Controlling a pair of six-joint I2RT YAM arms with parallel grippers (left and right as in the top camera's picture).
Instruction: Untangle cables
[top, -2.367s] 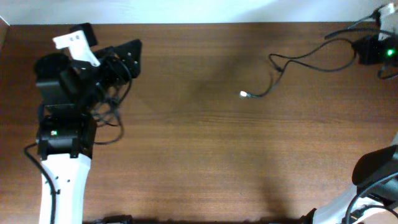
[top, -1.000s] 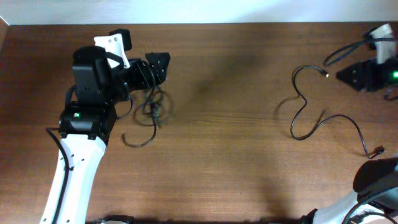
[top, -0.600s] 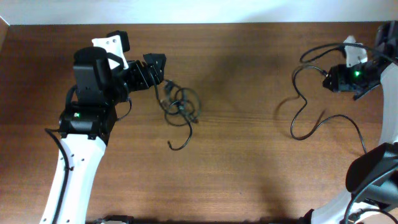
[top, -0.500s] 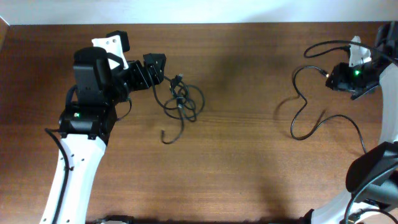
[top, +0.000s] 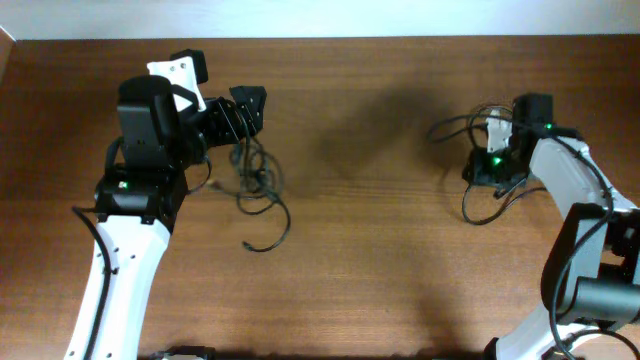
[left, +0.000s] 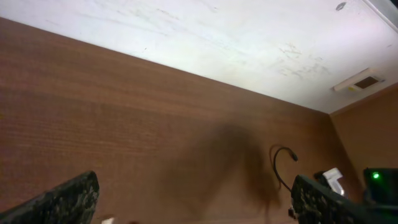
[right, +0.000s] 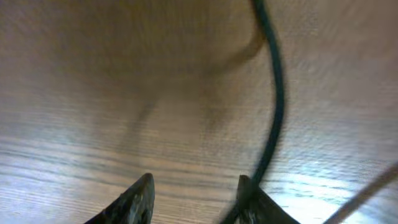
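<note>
**Two robot arms at a wooden table (top: 360, 250), seen from above.** In the upper left of the overhead frame, the left gripper (top: 250, 103) points toward the middle of the table. Its wrist camera shows the two fingers (left: 65, 200) spread wide, with nothing between them. A tangled bunch of thin black cable (top: 256, 178) hangs just below that gripper in the overhead frame. One loose strand curls down toward the lower left-centre of the frame. The bunch hangs from the gripper.

At the right of the overhead frame, the right gripper (top: 488, 170) is low over the table, with a green light (top: 492, 162) glowing on it. A second black cable (top: 466, 205) loops around it, arching out to the gripper's upper left and curving below it. The blurred right wrist view shows that gripper's fingers (right: 138, 198) apart. The cable runs down the frame to the inner edge of the right-hand finger and is not pinched. A white wall (left: 217, 43) borders the table's far edge in the left wrist view.
</note>
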